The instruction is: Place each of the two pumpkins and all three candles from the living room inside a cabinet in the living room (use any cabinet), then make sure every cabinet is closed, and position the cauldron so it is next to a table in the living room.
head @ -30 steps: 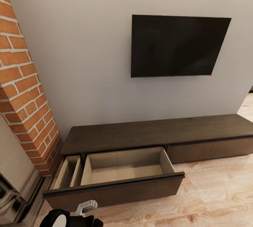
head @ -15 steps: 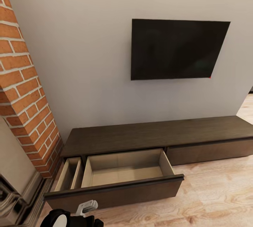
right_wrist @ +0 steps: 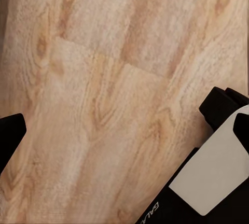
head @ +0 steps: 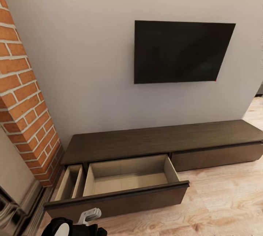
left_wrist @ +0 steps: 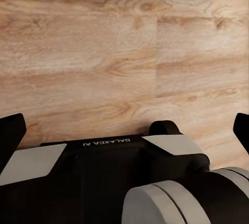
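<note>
The cabinet (head: 157, 139) is a long, low dark-brown unit against the white wall. Its wide left drawer (head: 128, 179) is pulled out, pale beige inside and empty. A narrow compartment (head: 71, 183) beside it is also pulled out. The right drawer front (head: 215, 155) is flush and shut. My left gripper (left_wrist: 125, 130) hangs over bare wood floor, its black fingertips (left_wrist: 10, 136) far apart with nothing between them. My right gripper (right_wrist: 126, 130) is likewise open over the floor. The pumpkins, candles, cauldron and table are out of view.
A black TV (head: 180, 51) hangs on the wall above the cabinet. A red brick column (head: 25, 108) and the dark fireplace surround (head: 14, 210) stand at the left. Light wood floor (head: 226, 199) stretches to the right of the open drawer. Part of my left arm (head: 62, 227) shows at the bottom edge.
The whole picture has shifted slightly, so the camera has moved. The cabinet and its drawers stand as before, and the arm at the bottom edge holds its place.
</note>
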Robot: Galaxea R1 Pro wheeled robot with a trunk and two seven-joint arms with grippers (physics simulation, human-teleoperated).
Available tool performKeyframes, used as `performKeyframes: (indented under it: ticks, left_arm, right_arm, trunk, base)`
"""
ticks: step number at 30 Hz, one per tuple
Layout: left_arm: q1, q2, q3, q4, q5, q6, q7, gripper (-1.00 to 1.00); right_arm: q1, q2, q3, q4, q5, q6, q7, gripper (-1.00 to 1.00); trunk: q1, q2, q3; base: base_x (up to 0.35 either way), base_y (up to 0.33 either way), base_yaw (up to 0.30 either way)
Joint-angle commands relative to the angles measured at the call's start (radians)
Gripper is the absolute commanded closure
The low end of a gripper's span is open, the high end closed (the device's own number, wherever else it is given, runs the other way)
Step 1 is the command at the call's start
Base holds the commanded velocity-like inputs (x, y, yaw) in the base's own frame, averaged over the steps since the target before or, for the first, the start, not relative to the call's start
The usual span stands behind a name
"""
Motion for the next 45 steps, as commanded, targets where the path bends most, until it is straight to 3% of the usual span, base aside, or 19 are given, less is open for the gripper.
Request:
performKeyframes:
  ticks: [1, 13, 28, 32, 45]
  left_arm:
    - [0.000, 0.000, -0.003, 0.000, -0.001, 0.000, 0.000, -1.00]
    - [0.000, -0.001, -0.012, 0.000, -0.001, 0.000, -0.001, -1.00]
    - [0.000, -0.001, -0.014, -0.001, -0.005, 0.000, -0.001, -1.00]
    - [0.000, -0.001, -0.013, -0.001, -0.004, 0.000, -0.001, -1.00]
    - [0.000, -0.002, -0.014, -0.002, -0.006, -0.002, 0.020, -1.00]
  right_arm:
    - [0.000, 0.000, 0.000, 0.000, 0.000, -0.001, 0.000, -1.00]
    - [0.000, 0.007, 0.004, 0.000, 0.003, -0.067, -0.001, -1.00]
    - [0.003, -0.011, 0.004, 0.000, 0.002, -0.064, 0.000, -1.00]
    - [0.003, -0.035, 0.004, 0.001, -0.001, -0.060, 0.000, -1.00]
    - [0.003, -0.041, 0.004, 0.002, 0.002, -0.069, 0.000, -1.00]
  trunk:
    - [0.000, 0.000, 0.000]
    - [0.000, 0.000, 0.000]
    - [0.000, 0.000, -0.003]
    - [-0.015, 0.028, 0.007]
    - [-0.065, 0.119, 0.035]
  base:
    - [0.000, 0.000, -0.220]
    - [-0.023, 0.000, -0.272]
    - [-0.045, -0.012, -0.284]
    - [0.000, 0.000, -0.267]
    - [0.000, 0.000, -0.244]
